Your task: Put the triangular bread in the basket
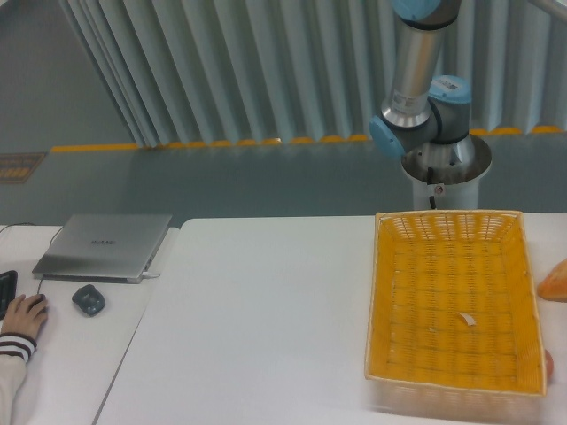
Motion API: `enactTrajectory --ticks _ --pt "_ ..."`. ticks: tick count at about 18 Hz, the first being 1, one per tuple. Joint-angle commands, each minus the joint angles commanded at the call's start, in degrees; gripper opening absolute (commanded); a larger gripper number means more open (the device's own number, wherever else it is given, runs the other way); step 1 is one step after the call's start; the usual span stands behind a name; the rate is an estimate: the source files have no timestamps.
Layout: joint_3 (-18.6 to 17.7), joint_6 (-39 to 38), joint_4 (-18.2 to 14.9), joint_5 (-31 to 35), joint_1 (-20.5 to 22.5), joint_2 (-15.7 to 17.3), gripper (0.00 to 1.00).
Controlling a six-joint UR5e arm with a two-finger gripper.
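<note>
- I see only the arm's (pixel 416 97) base and lower joints behind the table (pixel 266 310); its gripper is out of frame, so I cannot tell how the fingers stand.
- Triangular bread (pixel 555 282) lies at the right edge of view, just beside the basket's (pixel 383 292) right rim, partly cut off.
- A reddish item (pixel 549 363) sits nearer the front corner; not my target.
- Basket holds nothing but a small pale scrap (pixel 466 320).
- My plan: descend over the bread's thick middle, grip gently, lift above the rim, release near the basket's centre.

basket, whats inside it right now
The basket holds no bread, only a small pale scrap on its woven floor. The triangular bread lies outside, right of it, cut off by the frame.
</note>
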Motion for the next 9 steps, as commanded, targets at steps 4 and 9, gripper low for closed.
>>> enactTrajectory --ticks 4,9 --pt "0.00 0.00 0.00 0.09 0.00 0.09 1.00" --pt "-0.17 -0.35 0.52 0.18 0.53 0.26 1.00"
